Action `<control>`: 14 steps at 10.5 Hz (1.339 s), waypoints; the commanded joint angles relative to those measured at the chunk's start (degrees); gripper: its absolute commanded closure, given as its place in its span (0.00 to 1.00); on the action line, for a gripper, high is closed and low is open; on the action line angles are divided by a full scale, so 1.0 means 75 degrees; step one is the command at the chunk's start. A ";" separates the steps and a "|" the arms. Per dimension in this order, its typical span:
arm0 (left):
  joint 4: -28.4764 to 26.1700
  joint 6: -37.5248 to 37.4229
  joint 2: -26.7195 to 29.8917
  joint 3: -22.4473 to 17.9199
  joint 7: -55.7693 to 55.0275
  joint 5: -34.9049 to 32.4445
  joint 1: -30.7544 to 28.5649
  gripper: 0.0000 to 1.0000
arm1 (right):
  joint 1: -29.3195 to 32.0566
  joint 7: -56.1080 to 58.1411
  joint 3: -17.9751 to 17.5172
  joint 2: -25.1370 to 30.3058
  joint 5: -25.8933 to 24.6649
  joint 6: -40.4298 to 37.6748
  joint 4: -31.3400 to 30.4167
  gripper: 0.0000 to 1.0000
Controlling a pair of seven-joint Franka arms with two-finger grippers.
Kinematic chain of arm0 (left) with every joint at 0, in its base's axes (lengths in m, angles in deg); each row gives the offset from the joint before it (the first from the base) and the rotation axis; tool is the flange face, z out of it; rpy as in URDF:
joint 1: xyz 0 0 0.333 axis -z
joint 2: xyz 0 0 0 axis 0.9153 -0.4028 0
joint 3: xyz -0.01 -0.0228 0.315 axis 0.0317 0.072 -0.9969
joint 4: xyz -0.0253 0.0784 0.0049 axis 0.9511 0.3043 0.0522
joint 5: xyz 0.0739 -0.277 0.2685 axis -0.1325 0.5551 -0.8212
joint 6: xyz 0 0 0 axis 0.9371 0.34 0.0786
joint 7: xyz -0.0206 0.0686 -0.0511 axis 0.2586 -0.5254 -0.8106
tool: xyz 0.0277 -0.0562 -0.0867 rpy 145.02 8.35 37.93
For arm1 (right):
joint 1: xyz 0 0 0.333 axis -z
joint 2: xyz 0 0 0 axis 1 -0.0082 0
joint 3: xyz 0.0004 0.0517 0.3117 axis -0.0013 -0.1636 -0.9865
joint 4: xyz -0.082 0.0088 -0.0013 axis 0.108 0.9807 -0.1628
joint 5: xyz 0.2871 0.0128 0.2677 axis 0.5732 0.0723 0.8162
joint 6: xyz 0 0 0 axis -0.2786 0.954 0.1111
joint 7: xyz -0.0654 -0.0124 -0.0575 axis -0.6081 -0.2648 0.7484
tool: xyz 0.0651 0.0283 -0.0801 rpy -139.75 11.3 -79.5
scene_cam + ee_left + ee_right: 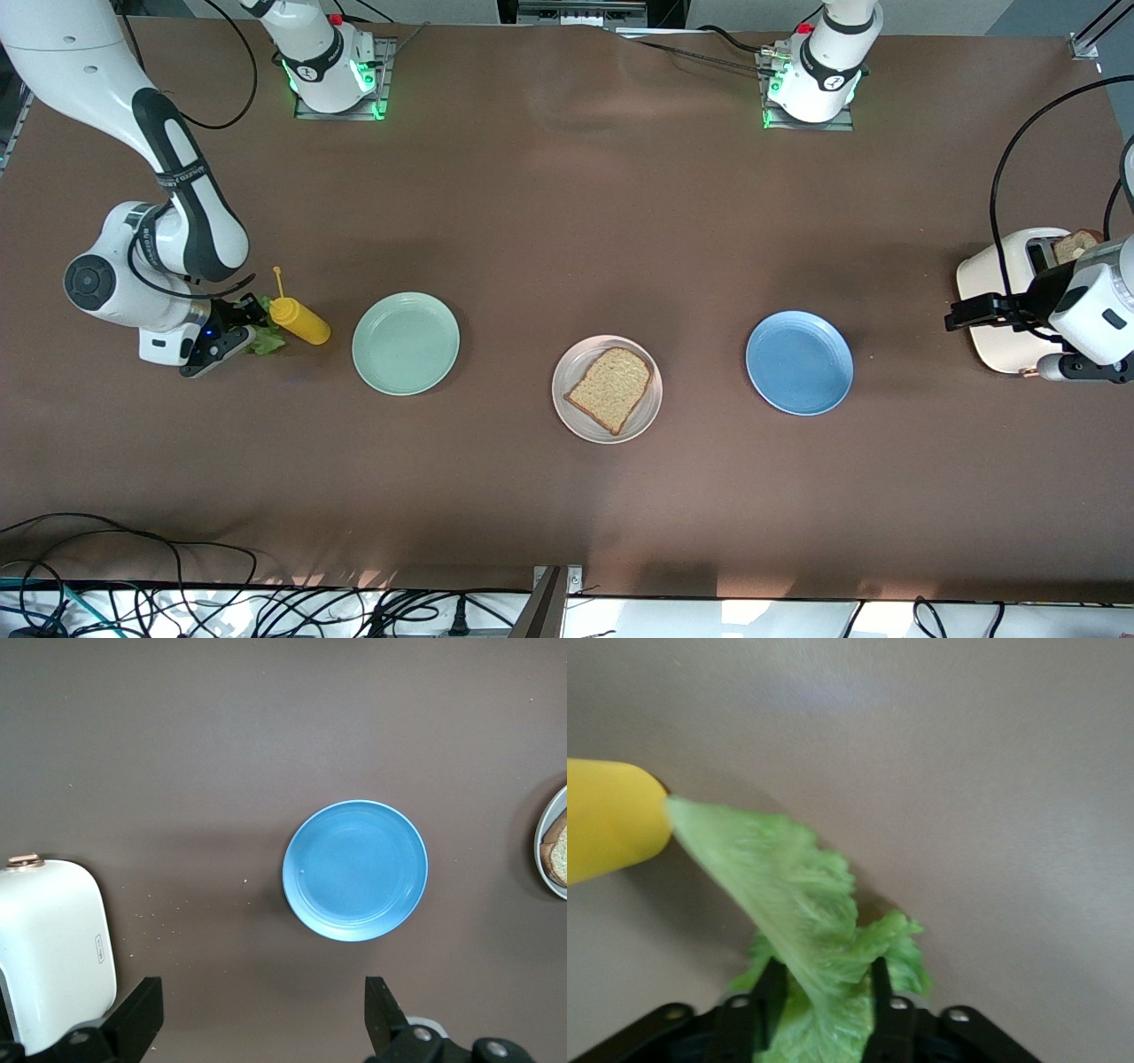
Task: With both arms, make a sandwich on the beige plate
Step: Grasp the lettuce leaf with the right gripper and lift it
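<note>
The right claw (232, 335) is low at the right arm's end of the surface (549, 221), and its two fingers (772, 985) stand on both sides of the lettuce leaf (799, 904), closing around its ruffled lower part; I judge that it is not yet gripping the leaf, and the leaf is not yet lifted. The leaf runs with its long axis away from the claw, and its pointed tip touches the yellow squeeze bottle (299, 320), which lies just beside it on the side of the mint-green plate (406, 343). So the lift should probably go upward first, otherwise the leaf may drag on the bottle. The beige plate (607, 389) is near the middle of the surface, toward the front edge, and it holds one slice of toast (611, 388), lying flat. The mint-green plate lies between the leaf and this beige plate, and it holds nothing. The blue plate (799, 361) also holds nothing. The right arm is clearly the nearer one to the leaf. The left claw (261, 1028) waits with its jaws wide apart and nothing between them, over the left arm's end of the surface beside the white toaster (1010, 306), where a second slice (1075, 245) stands in a slot.
</note>
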 commanded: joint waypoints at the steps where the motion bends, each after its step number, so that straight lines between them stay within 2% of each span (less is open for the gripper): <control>1: -0.0100 0.0018 0.0114 0.0009 0.0015 -0.0225 0.0034 0.00 | 0.0075 0.0269 -0.0171 0.0794 0.0153 -0.0499 -0.0122 1.00; 6: -0.0100 0.0030 0.0103 0.0009 0.0015 -0.0225 0.0034 0.00 | 0.0087 0.0257 -0.0382 0.2084 0.0164 -0.1716 0.0228 1.00; 7: -0.0100 0.0030 0.0103 0.0009 0.0015 -0.0225 0.0034 0.00 | 0.0087 0.0211 -0.0406 0.2179 0.0164 -0.2008 0.0403 1.00; 8: -0.0100 0.0030 0.0091 0.0009 0.0015 -0.0225 0.0034 0.00 | 0.0087 0.0059 -0.0626 0.2180 0.0188 -0.2417 0.0707 1.00; 10: -0.0100 0.0030 0.0091 0.0009 0.0015 -0.0225 0.0034 0.00 | 0.0075 -0.1120 -0.1060 0.2168 0.0164 -0.2912 0.1025 1.00; 14: -0.0100 0.0030 0.0079 0.0009 0.0015 -0.0225 0.0034 0.00 | -0.0368 -0.2995 -0.1764 0.2039 0.0153 -0.3101 0.1389 1.00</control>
